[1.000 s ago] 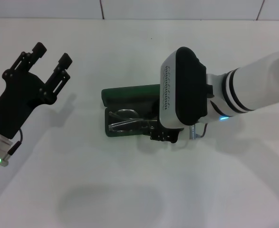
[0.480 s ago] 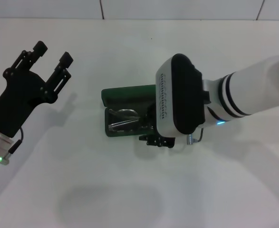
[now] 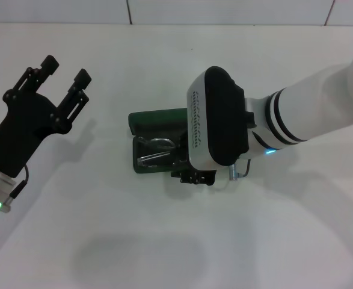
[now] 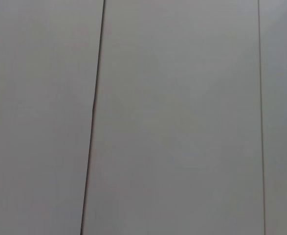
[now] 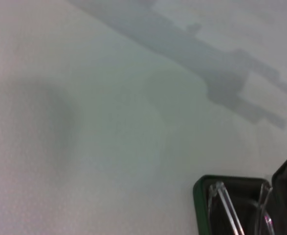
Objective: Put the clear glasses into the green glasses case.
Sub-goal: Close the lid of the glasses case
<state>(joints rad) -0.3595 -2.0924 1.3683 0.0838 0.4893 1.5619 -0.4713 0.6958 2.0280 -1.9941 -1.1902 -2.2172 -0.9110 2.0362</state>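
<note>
The green glasses case (image 3: pixel 155 120) lies open on the white table, its lid tipped back toward the far side. The clear glasses (image 3: pixel 155 150) rest inside on the dark lining, their right half covered by my right arm. My right gripper (image 3: pixel 193 176) hangs over the case's right end, at its near edge, mostly hidden under the wrist housing. The right wrist view shows a corner of the case (image 5: pixel 200 192) with the glasses' thin arms (image 5: pixel 225 203) inside. My left gripper (image 3: pixel 65 71) is raised at the far left, open and holding nothing.
A white tabletop (image 3: pixel 164 241) surrounds the case, with a tiled wall behind. The left wrist view shows only that pale wall with dark seams (image 4: pixel 94 112). The left gripper's shadow falls on the table in the right wrist view.
My right arm has shifted left over the case, covering more of its right end and of the glasses. The left arm has stayed where it was.
</note>
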